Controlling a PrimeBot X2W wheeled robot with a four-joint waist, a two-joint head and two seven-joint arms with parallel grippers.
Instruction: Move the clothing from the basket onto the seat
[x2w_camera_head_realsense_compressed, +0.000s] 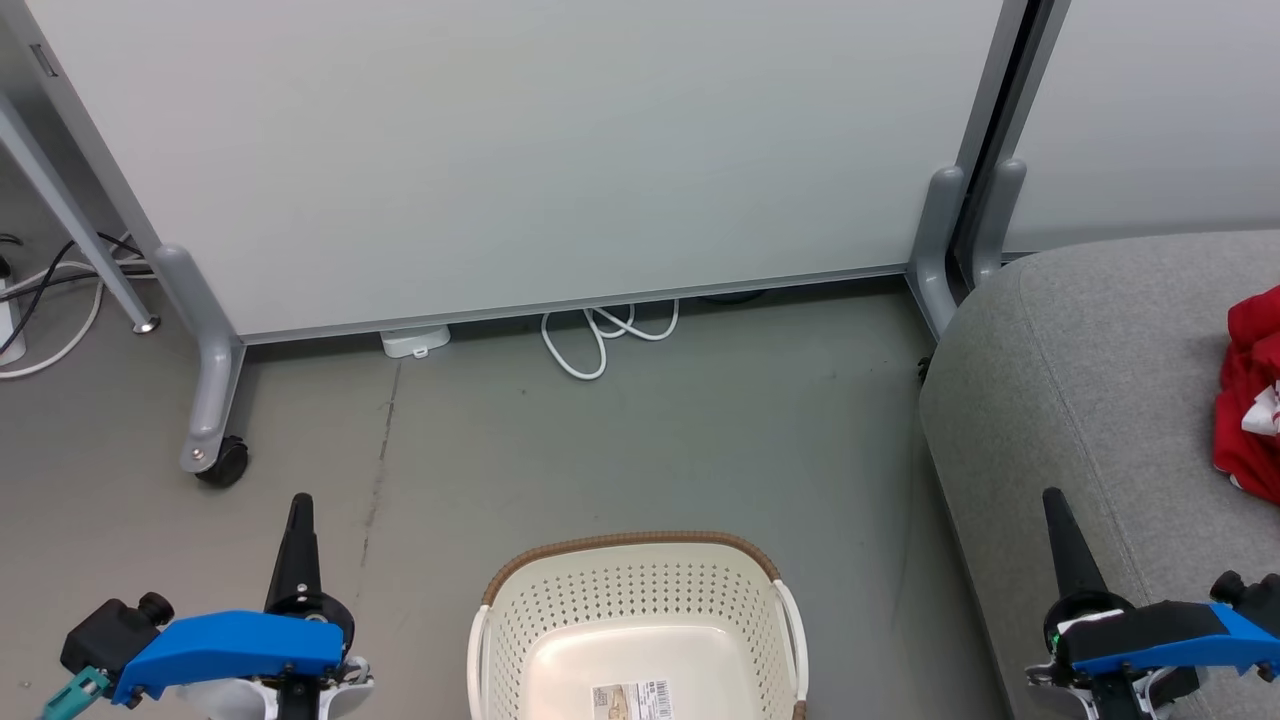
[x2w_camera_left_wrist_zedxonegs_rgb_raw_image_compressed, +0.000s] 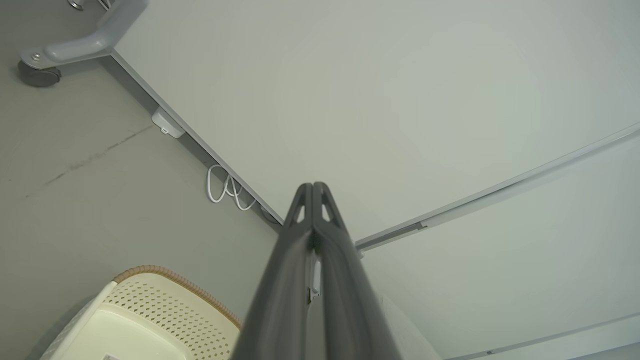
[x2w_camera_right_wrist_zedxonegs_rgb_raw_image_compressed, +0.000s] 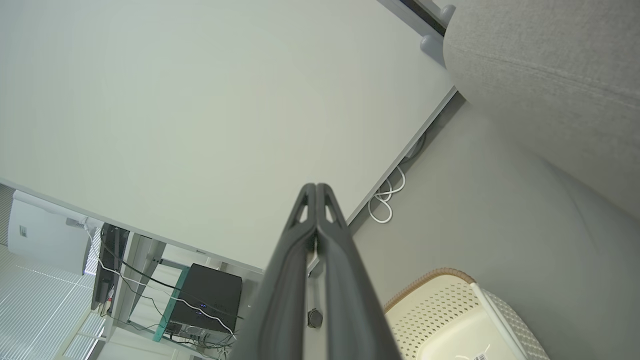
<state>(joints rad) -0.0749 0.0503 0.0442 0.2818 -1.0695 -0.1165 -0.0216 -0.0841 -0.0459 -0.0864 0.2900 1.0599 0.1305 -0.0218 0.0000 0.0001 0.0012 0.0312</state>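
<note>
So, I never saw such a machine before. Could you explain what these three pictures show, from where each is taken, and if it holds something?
It is a robot with two arms. The head view looks down from its head: the left gripper and right gripper are both shut and hold nothing. The basket on the floor looks empty as far as it shows. The red clothing lies on the grey seat. The other two pictures come from cameras on each wrist, looking along the closed fingers.
</note>
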